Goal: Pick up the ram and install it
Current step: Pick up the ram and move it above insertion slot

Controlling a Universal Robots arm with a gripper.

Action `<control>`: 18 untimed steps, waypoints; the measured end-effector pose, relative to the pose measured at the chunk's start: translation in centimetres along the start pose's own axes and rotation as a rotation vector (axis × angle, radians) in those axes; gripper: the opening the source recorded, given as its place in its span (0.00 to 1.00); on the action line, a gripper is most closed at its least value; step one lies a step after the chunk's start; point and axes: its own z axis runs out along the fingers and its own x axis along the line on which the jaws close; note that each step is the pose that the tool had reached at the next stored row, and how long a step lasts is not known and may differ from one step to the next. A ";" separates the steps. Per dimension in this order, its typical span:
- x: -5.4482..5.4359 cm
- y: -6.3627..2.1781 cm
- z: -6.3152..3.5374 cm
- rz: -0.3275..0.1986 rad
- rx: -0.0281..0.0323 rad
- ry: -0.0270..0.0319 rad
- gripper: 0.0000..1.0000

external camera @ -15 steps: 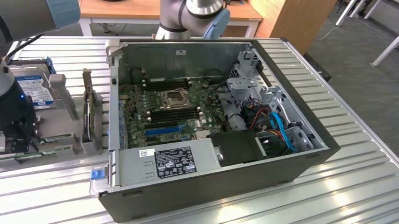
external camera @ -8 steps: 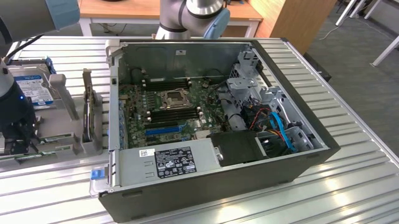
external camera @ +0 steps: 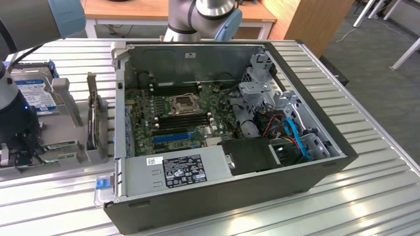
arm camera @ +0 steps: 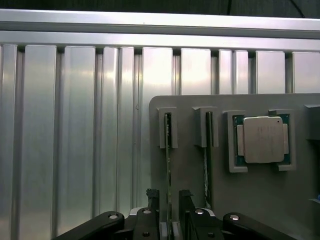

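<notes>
On the ribbed metal table (external camera: 367,196), the biggest thing is the open PC case (external camera: 318,164). It lies on its side w/ the panel off, prob. so the mobo (external camera: 147,110) faces up and can be reached from above. The PSU (external camera: 184,169) sits along the case's near edge, and blue cables (external camera: 298,135) bunch toward the exterior view's right. Black slots (external camera: 172,89) run beside the CPU socket (external camera: 182,104). I see no sticks in them, so install looks not yet done.

Just beside the case, at the exterior view's left, is a gray fixture (arm camera: 192,175) that holds the parts in fixed spots, each easy to grab. An HDD w/ blue label (external camera: 36,93) rests at its far end. The arm (external camera: 16,115) hangs low over the near end.

In the wrist view, a square silver CPU (arm camera: 263,140) lies flat in its own pocket. Two sticks stand on edge in narrow gray brackets, which leaves both faces free for a pinch. The ram (arm camera: 168,150) is the outer stick and the spare stick (arm camera: 206,160) is next to it.

The gripper (arm camera: 169,207) straddles the ram near its middle. Its fingers (arm camera: 151,200) stand spread, one each side, w/ a gap showing btwn pads and board. The ram sits in its bracket, not gripped or lifted.

The table top is bright, grooved aluminium w/ glare. Behind it are a wooden desk (external camera: 131,10) and gray floor (external camera: 387,34).
</notes>
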 end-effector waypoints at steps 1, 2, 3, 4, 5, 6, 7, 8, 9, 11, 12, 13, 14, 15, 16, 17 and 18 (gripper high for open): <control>0.0 0.00 0.11 0.000 -0.0001 0.0001 0.29; 0.0 -0.01 0.18 0.000 -0.0001 0.0000 0.29; 0.0 0.00 0.21 0.000 -0.0003 0.0003 0.29; 0.0 -0.01 0.22 0.000 -0.0003 0.0003 0.29; 0.0 -0.01 0.22 0.000 -0.0004 0.0003 0.29; 0.0 -0.01 0.23 0.000 -0.0002 0.0002 0.29; 0.0 -0.01 0.24 0.000 -0.0001 0.0001 0.29; 0.0 -0.01 0.24 0.000 -0.0001 0.0001 0.29; 0.0 -0.01 0.24 0.000 -0.0001 0.0001 0.29; 0.0 -0.01 0.24 -0.008 -0.0003 0.0004 0.29; 0.0 -0.01 0.25 -0.015 -0.0004 0.0007 0.29; 0.0 -0.01 0.25 -0.023 -0.0006 0.0010 0.29; 0.0 -0.01 0.25 -0.030 -0.0008 0.0013 0.29; 0.0 -0.01 0.25 -0.033 -0.0008 0.0014 0.29; 0.0 -0.01 0.25 -0.033 -0.0008 0.0015 0.29; 0.0 -0.01 0.25 -0.033 -0.0009 0.0015 0.29; 0.0 -0.01 0.25 -0.033 -0.0008 0.0015 0.29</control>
